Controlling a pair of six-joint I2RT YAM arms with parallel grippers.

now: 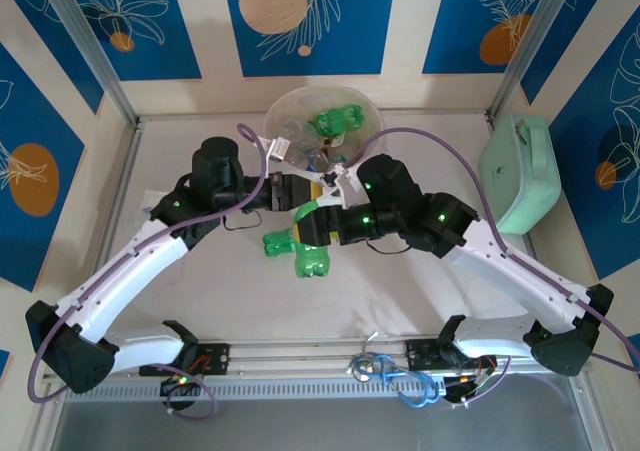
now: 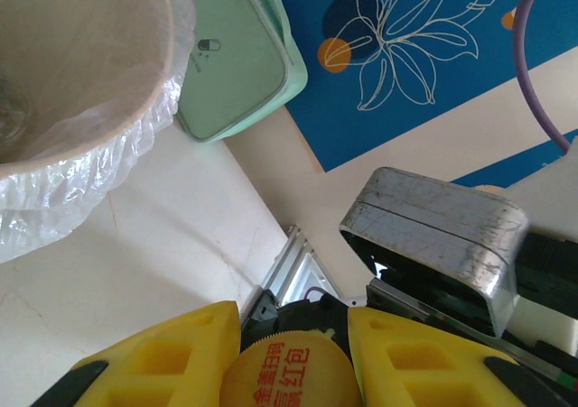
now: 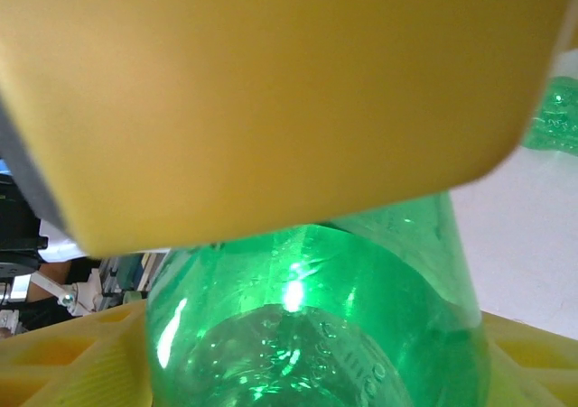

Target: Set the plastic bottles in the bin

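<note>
The left gripper (image 2: 293, 326) clamps a yellow-capped bottle (image 2: 287, 375) between its fingers; green bottle (image 3: 361, 335) between right gripper (image 3: 298, 276) fingers, grip unclear

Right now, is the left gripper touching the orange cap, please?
Touching: the left wrist view shows the left gripper pinching the orange cap on both sides, no gap.

"What's on my right?"
"A mint-green case (image 1: 518, 174) at the table's (image 1: 240, 301) right edge, against a blue floral wall panel (image 1: 350, 11)."
"And at my near edge?"
"Tangled blue cable (image 1: 405, 385)."
</note>
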